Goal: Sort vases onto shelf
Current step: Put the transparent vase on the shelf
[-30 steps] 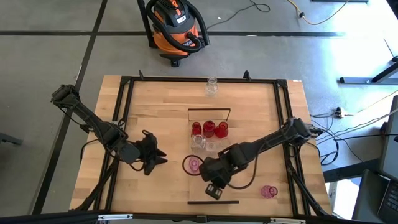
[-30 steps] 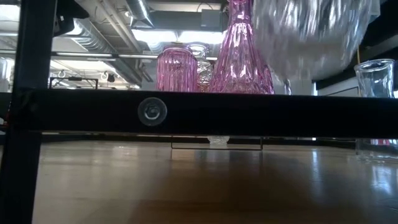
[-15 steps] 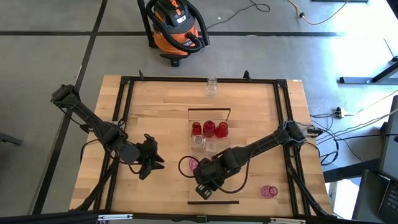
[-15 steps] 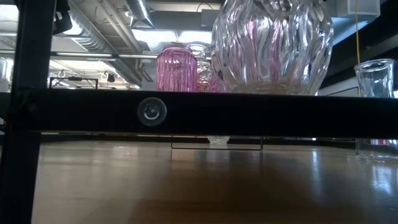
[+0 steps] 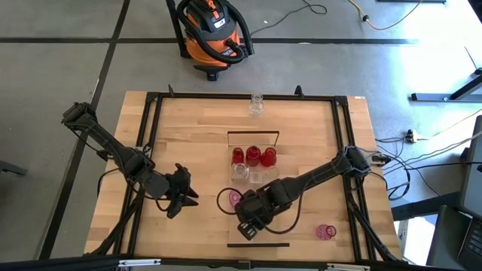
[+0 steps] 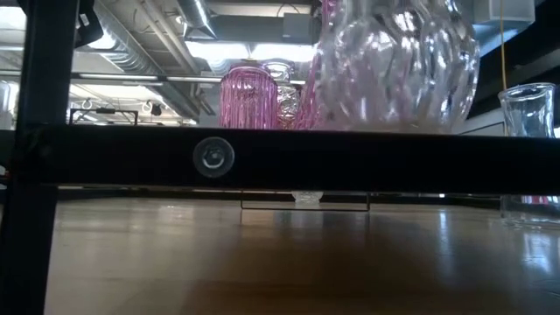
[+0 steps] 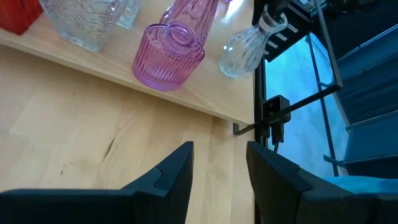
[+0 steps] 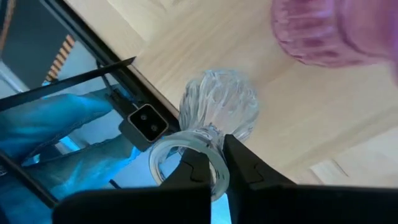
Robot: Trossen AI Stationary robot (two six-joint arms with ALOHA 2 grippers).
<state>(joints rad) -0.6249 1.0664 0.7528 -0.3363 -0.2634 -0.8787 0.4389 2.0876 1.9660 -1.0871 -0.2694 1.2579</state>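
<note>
Right gripper [image 8: 214,163] is clamped on the neck of a clear ribbed vase [image 8: 219,109], just under its flared rim, low centre of the high view at the near end of the shelf [image 7: 205,102]. Low view has that vase's belly filling the top right, right at the black frame bar [image 6: 280,157]; can't tell if the base is touching the plank yet. Left gripper [image 5: 181,194] sits at left centre of the high view, fingers apart, holding nothing, parked. Red vases [image 5: 253,156] are grouped mid-frame in the high view, clear ones just below them, a pink ribbed vase [image 7: 166,55] and a tall pink one beside the drop spot, one stray pink vase [image 5: 325,231] lower right on the table. For the placement, I'd say: come down straight, keep the vase upright, don't open until the base is flat on the plank. Neck grip means it can swing, so go slow. Stay off the pink neighbours and back out along the neck axis.
</note>
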